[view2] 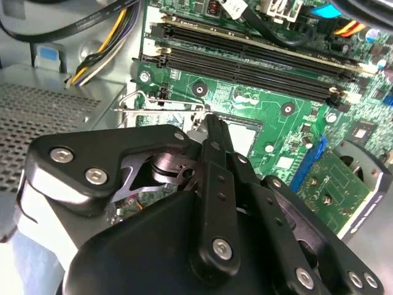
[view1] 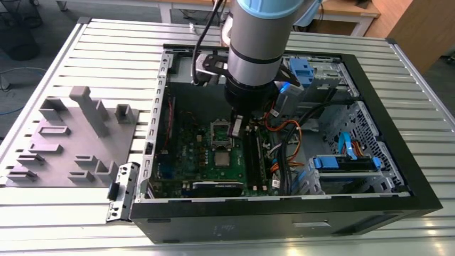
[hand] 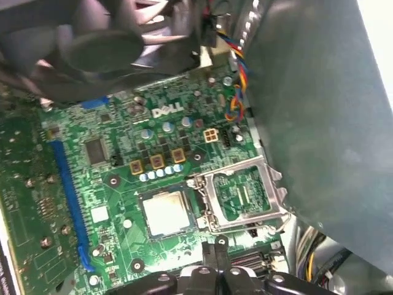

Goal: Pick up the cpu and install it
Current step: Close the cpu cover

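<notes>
Your gripper (view2: 207,121) is down inside the case, fingers pinched together with nothing between them that I can see. The chip (hand: 164,213) lies flat in its socket on the green board (hand: 110,184), just beyond the fingertips. The metal frame (hand: 236,168) stands swung open beside it, nearer the tip. Seating looks done, so I'd judge this step is securing it. Keep the tip off the chip's top, go gently, and mind the wire lever (view2: 161,109) close by, since it could snag.

Bright, even light; soft shadows.
</notes>
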Robot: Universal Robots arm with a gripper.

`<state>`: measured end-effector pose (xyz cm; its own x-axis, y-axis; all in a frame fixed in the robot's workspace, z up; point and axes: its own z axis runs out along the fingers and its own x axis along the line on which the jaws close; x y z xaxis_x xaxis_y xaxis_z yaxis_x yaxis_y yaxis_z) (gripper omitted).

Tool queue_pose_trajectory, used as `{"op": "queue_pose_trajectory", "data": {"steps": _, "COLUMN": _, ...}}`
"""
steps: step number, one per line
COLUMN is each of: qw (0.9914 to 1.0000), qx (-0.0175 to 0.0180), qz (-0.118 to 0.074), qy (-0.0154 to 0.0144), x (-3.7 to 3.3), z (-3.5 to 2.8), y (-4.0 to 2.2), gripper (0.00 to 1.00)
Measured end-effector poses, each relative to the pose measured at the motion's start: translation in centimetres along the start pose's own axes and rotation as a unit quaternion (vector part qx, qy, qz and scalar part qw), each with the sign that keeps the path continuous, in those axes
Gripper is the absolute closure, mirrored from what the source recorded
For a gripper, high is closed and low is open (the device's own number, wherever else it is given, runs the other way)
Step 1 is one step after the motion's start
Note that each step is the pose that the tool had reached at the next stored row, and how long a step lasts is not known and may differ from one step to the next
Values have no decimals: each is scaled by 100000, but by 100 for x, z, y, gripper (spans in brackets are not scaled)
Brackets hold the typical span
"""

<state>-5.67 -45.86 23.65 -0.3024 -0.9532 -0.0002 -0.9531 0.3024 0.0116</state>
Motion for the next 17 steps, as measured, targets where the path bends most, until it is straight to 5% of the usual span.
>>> {"op": "queue_pose_trajectory", "data": {"steps": 3, "qw": 99930, "qx": -1, "qz": 3736, "qy": -47, "x": 0, "z": 22, "y": -1, "gripper": 89}}
{"op": "queue_pose_trajectory", "data": {"steps": 8, "qw": 99851, "qx": -5, "qz": 5449, "qy": -87, "x": -16, "z": 44, "y": -34, "gripper": 89}}
{"op": "queue_pose_trajectory", "data": {"steps": 13, "qw": 99674, "qx": -5, "qz": 8072, "qy": -101, "x": -21, "z": 72, "y": -40, "gripper": 89}}
{"op": "queue_pose_trajectory", "data": {"steps": 17, "qw": 99636, "qx": -3, "qz": 8528, "qy": -113, "x": -64, "z": 93, "y": -27, "gripper": 89}}
